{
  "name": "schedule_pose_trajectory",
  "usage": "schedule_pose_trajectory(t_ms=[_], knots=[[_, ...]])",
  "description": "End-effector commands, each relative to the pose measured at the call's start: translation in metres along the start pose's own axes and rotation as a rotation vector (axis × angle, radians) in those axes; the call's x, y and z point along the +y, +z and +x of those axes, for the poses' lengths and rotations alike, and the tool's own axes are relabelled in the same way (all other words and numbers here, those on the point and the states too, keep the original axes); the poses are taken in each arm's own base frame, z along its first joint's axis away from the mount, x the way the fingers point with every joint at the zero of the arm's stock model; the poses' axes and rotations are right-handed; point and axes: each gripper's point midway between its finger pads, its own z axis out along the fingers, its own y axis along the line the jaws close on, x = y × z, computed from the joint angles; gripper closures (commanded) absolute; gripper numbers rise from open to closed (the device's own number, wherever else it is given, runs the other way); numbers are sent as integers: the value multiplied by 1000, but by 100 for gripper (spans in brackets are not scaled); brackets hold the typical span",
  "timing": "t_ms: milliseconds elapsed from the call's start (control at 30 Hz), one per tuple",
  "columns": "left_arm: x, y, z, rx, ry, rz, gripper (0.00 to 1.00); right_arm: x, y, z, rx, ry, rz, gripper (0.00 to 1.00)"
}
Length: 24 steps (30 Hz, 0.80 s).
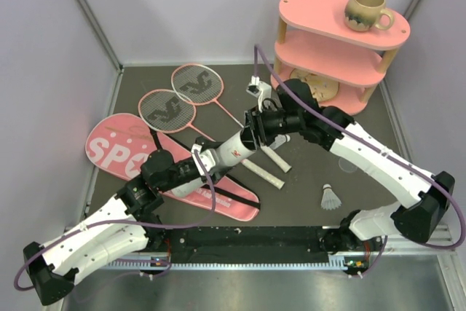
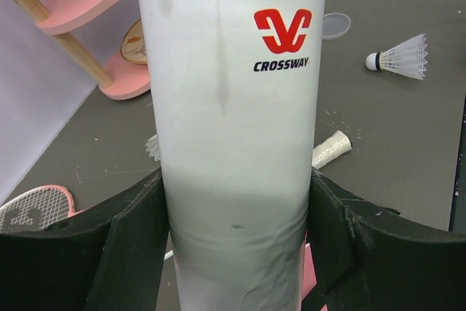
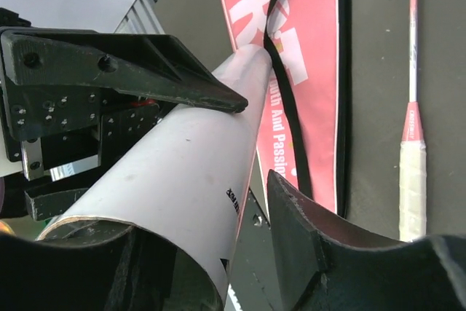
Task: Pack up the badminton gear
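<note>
The long white tube (image 1: 229, 149) hangs slanted above the pink racket bag (image 1: 116, 147). My left gripper (image 1: 191, 167) is shut on the tube (image 2: 233, 107), both pads pressed against its sides. My right gripper (image 1: 253, 130) is at the tube's open far end (image 3: 182, 180) and is open, with a gap between its right finger (image 3: 306, 238) and the tube wall; the other finger is partly hidden. Two pink rackets (image 1: 167, 109) (image 1: 196, 84) lie at the back left, their white handles (image 1: 266, 172) under the arms. One shuttlecock (image 1: 331, 197) lies at the front right, and another (image 2: 153, 147) peeks out from behind the tube.
The pink three-tier shelf (image 1: 328, 49) stands at the back right with the beige mug (image 1: 366, 10) on its top tier. A clear round lid (image 2: 335, 25) lies on the mat near the shelf. The bag's black strap (image 3: 287, 100) runs beneath the tube.
</note>
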Motion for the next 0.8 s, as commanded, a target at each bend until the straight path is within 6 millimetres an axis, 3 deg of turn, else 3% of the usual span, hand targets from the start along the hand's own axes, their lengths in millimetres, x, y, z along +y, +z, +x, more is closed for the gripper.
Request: schedule_pose_trajectory(t_ms=[0,67,233,367,400,433,533,600,667,700,767], knots=[[5,0,-7,-26,-9,-23,91,16,-20,-17,-92,-85,2,45],[6,0,-8,-27,-10,-27,91,6,-33,-26,-153,-98,71,41],[10,-2,-9,-27,-9,-54,91,-6,-88,-34,-326,-121,195,32],[18,-4,-11,-26,-8,-96,91,-48,-127,-28,-467,-48,439,25],[19,-5,-12,-30,-6,-105,91,-65,-131,-18,-473,-15,510,21],[21,-6,-12,-30,-8,-115,91,-82,-148,-16,-526,19,621,20],[24,-8,-15,-37,-7,-137,91,-123,-168,25,-514,231,844,19],[26,-9,-16,-41,-9,-146,91,-142,-164,65,-474,410,912,18],[26,-10,-17,-44,-8,-147,91,-150,-161,91,-493,602,927,13],[26,-10,-18,-46,-8,-146,91,-158,-158,122,-424,672,975,13],[25,-10,-18,-46,-11,-144,91,-156,-148,146,-388,834,944,13]])
